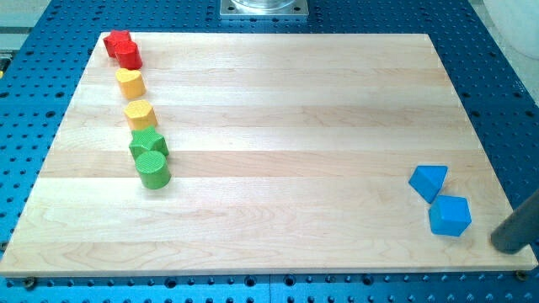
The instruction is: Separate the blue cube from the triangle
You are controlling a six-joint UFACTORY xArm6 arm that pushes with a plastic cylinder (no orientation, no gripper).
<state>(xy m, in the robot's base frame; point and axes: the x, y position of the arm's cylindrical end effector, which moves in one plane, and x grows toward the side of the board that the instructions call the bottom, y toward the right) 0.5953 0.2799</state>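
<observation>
Hand state: cannot tell, since the arm ends in a plain dark rod with nothing to read as apart or together. Only the rod's lower stretch shows, entering from the view's right edge. Its end, my tip (507, 244), sits just to the view's right of the blue cube (450, 216) and slightly lower, near it but with a strip of wood showing between, about at the right edge of the tabletop (278, 151).

Blue cube: bright blue, matte, sharp-edged, turned so one corner faces the view's bottom; top face lighter than the sides.

Blue triangle (429, 181): same blue, a wedge with a flat triangular top. It lies just up and to the view's left of the cube, corner to corner; whether the two touch is too close to call.

Far to the view's left of the cube, well apart from it, a column of blocks runs up the board:
- green cylinder (154, 169), against a second green block (147, 143)
- two yellow blocks (140, 113) (130, 82)
- a red cylinder (129, 55) touching another red block (117, 40)
</observation>
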